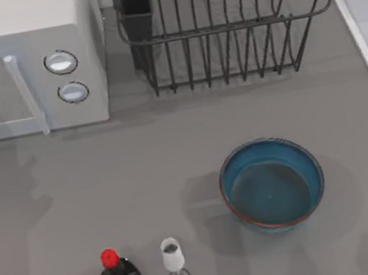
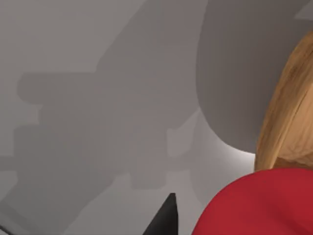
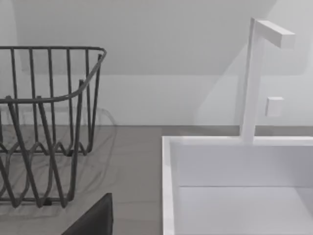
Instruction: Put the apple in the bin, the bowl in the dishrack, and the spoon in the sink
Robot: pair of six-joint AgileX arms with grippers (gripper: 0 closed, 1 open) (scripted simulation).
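The left tool's dark finger [image 2: 164,220] sits beside the smooth red apple [image 2: 259,205]; whether it pinches, I cannot tell. The right tool's dark finger [image 3: 93,220] hangs between the black wire dishrack [image 3: 49,122] and the pale boxy sink [image 3: 168,186], grip unclear. The round blue bowl [image 1: 272,184] rests on the grey bench [image 1: 143,187].
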